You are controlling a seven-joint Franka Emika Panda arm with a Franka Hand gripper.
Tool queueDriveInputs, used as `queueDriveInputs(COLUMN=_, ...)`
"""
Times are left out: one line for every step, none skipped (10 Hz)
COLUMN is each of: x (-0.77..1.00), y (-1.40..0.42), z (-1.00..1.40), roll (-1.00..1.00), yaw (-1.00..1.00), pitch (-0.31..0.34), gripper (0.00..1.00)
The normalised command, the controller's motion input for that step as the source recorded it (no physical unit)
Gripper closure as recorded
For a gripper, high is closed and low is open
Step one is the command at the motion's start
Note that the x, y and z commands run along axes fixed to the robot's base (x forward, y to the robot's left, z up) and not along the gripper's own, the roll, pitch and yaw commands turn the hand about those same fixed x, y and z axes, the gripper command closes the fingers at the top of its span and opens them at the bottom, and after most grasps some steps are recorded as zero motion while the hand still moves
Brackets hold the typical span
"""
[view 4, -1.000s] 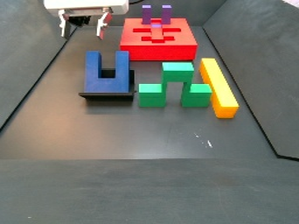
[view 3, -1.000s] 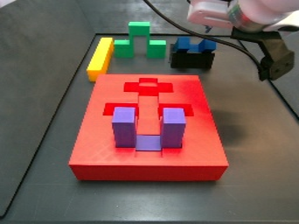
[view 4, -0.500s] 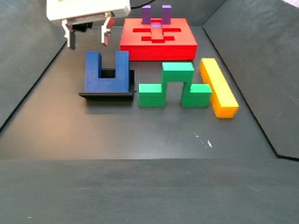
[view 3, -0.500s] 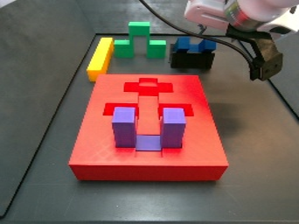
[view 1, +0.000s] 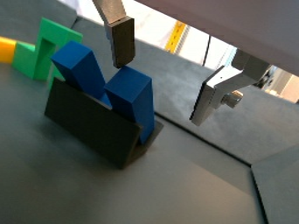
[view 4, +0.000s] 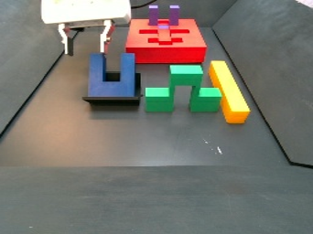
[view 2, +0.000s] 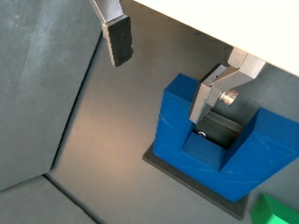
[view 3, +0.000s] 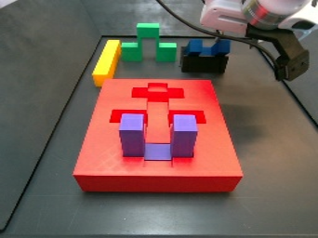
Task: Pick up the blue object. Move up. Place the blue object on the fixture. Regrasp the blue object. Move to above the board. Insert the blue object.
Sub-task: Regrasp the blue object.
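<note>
1. The end effector (view 4: 86,38) hangs above the far end of the blue block (view 4: 112,75), its two silver fingers (view 4: 69,38) spread apart with nothing between them.
2. In a wrist view one finger (view 2: 117,39) hangs out past the block's side over bare floor, while the other (view 2: 215,96) sits over one prong; the end effector (view 2: 166,70) does not touch the block.
3. The blue block rests on the black fixture (view 4: 113,98), near a side edge of the dark surface (view 4: 146,174).
4. In a side view the block's U shows from above: two prongs stand up and point upward, and the closed end sits down in the fixture.
5. In a wrist view the block (view 1: 107,83) stands on edge in the fixture (view 1: 91,125).
6. In a side view the block (view 3: 206,46) is visible below the arm.
7. Only a side view shows the board (view 3: 156,135) whole, with a purple U-shaped block (view 3: 154,136) seated in it.
8. Green blocks (view 4: 182,89) and a yellow bar (view 4: 228,90) lie beside the fixture.
</note>
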Motion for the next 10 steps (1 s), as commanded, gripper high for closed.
queueDriveInputs(x=0.0, y=0.24, z=0.0, roll=-0.45, yaw=0.07, pitch=-0.454, gripper=0.0)
queueDriveInputs(x=-0.11, y=0.09, z=0.0, roll=-0.24, yaw=0.0, pitch=-0.349, gripper=0.0)
queueDriveInputs(x=-0.15, y=0.0, z=0.01, roll=0.0, yaw=0.0, pitch=-0.194, gripper=0.0)
queueDriveInputs(x=-0.2, y=0.0, z=0.0, roll=0.04, yaw=0.0, pitch=-0.18, gripper=0.0)
queueDriveInputs(x=-0.32, y=-0.11, z=-0.1, roll=0.35, yaw=0.0, pitch=-0.223, gripper=0.0)
queueDriveInputs(x=-0.31, y=-0.01, z=-0.18, roll=0.34, yaw=0.0, pitch=-0.263, gripper=0.0)
queueDriveInputs(x=-0.19, y=-0.03, z=-0.19, roll=0.28, yaw=0.06, pitch=-0.326, gripper=0.0)
queueDriveInputs(x=0.05, y=0.0, z=-0.07, roll=0.13, yaw=0.17, pitch=-0.034, gripper=0.0)
queueDriveInputs(x=0.1, y=0.0, z=-0.06, roll=0.15, yaw=0.13, pitch=0.0, gripper=0.0)
queueDriveInputs(x=0.15, y=0.0, z=-0.09, roll=0.16, yaw=0.14, pitch=0.0, gripper=0.0)
